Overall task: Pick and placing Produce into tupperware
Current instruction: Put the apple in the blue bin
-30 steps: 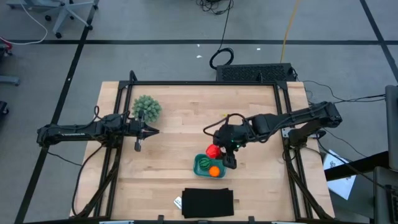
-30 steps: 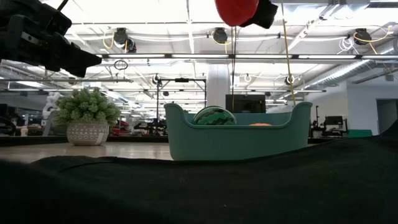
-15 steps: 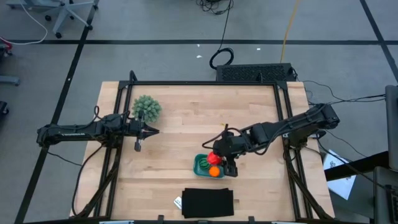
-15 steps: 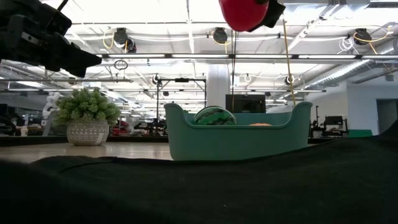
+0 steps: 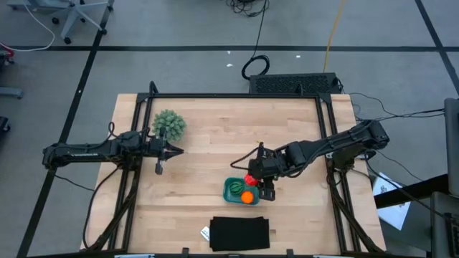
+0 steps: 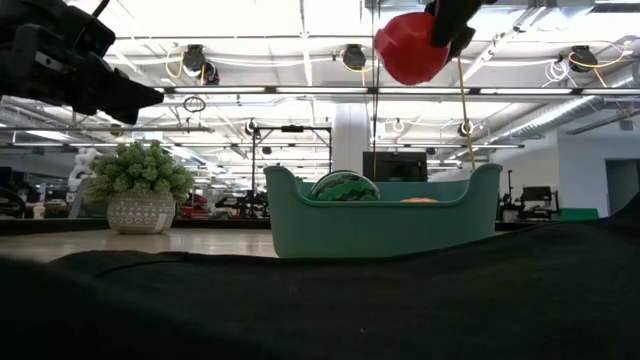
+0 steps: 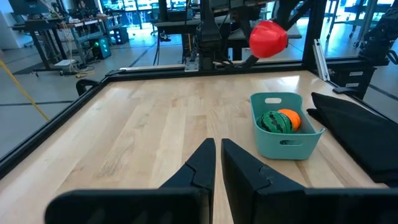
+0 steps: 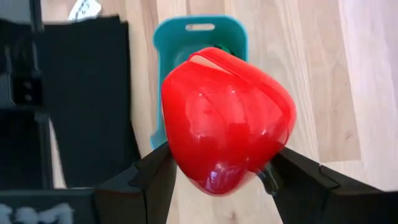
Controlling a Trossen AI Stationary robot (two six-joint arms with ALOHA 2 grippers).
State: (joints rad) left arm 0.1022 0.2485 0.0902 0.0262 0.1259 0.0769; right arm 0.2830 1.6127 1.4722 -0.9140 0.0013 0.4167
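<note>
Red piece clamped in right gripper jaws, now shifted over teal tub; drop next. Left gripper jaws together.

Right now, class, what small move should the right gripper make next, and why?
Probably lower and then release. The right gripper holds the red piece above the teal tub, which already contains the striped green piece and orange piece.

Right gripper grips the red piece between its fingers, above the teal tub. Orange piece and striped green piece sit inside it
</note>
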